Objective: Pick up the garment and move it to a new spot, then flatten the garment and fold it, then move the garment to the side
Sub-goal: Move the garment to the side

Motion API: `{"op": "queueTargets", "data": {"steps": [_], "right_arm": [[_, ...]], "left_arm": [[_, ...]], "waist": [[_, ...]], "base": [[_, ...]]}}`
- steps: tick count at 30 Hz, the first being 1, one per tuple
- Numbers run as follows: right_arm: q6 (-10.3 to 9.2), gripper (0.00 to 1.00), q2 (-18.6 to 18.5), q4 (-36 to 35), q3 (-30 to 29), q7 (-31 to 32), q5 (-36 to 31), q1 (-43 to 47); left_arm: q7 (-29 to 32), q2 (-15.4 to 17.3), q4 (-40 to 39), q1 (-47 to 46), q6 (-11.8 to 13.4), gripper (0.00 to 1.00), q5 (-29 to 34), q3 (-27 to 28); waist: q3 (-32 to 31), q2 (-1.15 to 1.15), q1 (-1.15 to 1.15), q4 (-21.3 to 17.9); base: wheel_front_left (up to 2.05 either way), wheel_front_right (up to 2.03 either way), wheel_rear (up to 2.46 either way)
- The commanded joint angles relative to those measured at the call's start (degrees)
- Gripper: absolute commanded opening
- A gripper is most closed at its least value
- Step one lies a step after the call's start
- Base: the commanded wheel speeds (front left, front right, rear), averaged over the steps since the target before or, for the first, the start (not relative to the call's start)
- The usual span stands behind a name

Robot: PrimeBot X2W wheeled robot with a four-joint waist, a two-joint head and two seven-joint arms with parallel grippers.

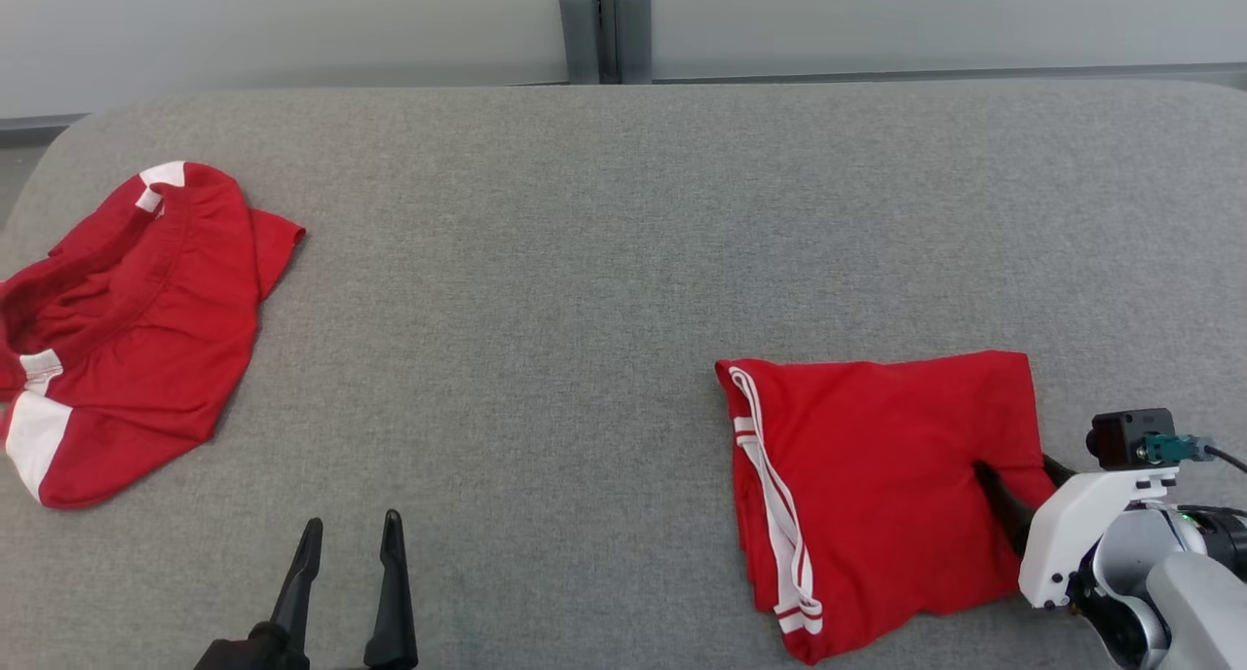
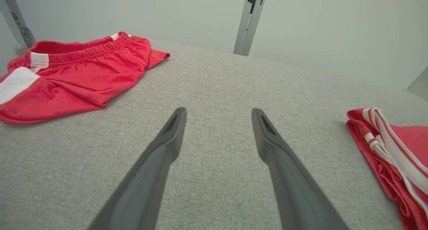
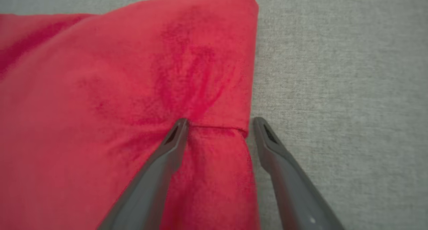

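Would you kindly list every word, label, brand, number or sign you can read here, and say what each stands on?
There is no readable text in any view.
The folded red shorts have white stripes and no lettering.
The crumpled red shorts have white panels and no print.
The black camera module on the right wrist has no legible marking.

Loose shorts run off the head view's left edge. Folded shorts spill past the right wrist view's left and bottom edges, close and blurred. Right gripper straddles their edge: touching or just above, can't tell.
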Motion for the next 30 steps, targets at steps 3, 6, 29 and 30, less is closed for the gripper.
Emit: {"op": "queueTargets", "data": {"steps": [3, 6, 29, 30], "right_arm": [[0.04, 0.00, -0.5, 0.5, -0.1, 0.4, 4.5, -1.8], [-0.01, 0.00, -3.1, -0.8, -1.8, 0.0, 6.8, -4.8], [0.00, 0.62, -18.0, 19.2, -26.1, -8.8, -10.3, -33.9], [0.00, 1.00, -17.9, 21.2, -27.4, -9.5, -11.8, -35.1]], "left_arm": [[0.0, 0.1, -0.3, -1.1, 0.5, 1.00, -0.2, -0.1], [0.0, 0.1, -0.9, -1.6, 0.5, 1.00, -0.1, 0.0], [0.0, 0.1, -5.5, -15.3, -4.4, 1.00, 8.7, -1.1], [0.0, 0.2, -5.7, -15.5, -4.5, 1.00, 8.7, -0.8]], "waist": [[1.1, 0.00, 0.00, 0.9], [2.7, 0.00, 0.00, 0.1], [24.2, 0.00, 0.00, -5.4], [24.4, 0.00, 0.00, -5.3]], "base": [[0.00, 0.00, 0.00], [0.00, 0.00, 0.00], [0.00, 0.00, 0.00], [0.00, 0.00, 0.00]]}}
